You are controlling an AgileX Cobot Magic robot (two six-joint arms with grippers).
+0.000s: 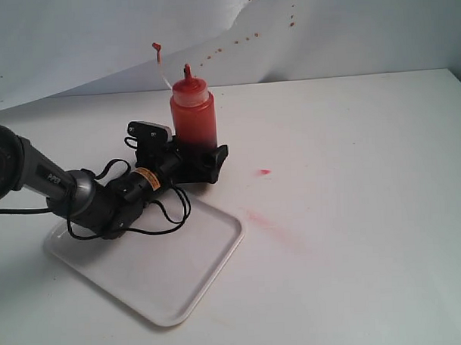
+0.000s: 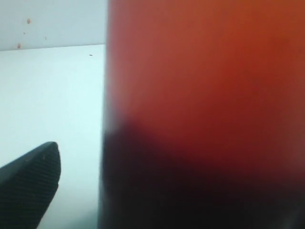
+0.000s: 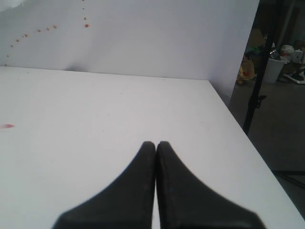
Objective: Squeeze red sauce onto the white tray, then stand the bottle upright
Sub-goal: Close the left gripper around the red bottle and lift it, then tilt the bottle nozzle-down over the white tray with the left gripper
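Bottle upright on white table, just beyond the far corner of the white tray, not on it. Red nozzle points up; tethered cap hangs off to the side. Red sauce shows through the wall.

Left gripper set around the bottle's base, jaws spread wide. In the left wrist view 1 finger stands clear of the bottle wall; the other finger is hidden. No grip seen.

Right gripper: 2 fingers pressed together, holding nothing, over bare table.

Pink smear on the table right of the bottle.
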